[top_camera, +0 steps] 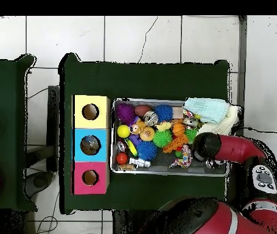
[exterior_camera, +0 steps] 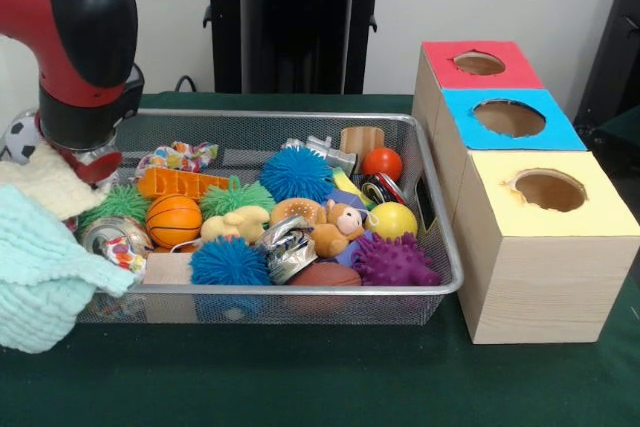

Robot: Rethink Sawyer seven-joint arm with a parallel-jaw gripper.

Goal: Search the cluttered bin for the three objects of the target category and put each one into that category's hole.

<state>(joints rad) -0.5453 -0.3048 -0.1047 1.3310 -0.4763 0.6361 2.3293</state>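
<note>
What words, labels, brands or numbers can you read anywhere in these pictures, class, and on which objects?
None can be read.
The crushed can in the wire bin has print, too blurred to read.
The red, blue and yellow box tops are blank.

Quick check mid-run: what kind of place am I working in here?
Likely a robotics lab: a green-clothed table on a tiled floor, holding a mesh bin of toys and a wooden three-hole box.

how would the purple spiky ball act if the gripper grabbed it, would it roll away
The purple spiky ball looks soft, so its spikes would likely squash and give grip. It probably won't roll far: it sits wedged against the bin corner beside the football. It seems light.
</note>
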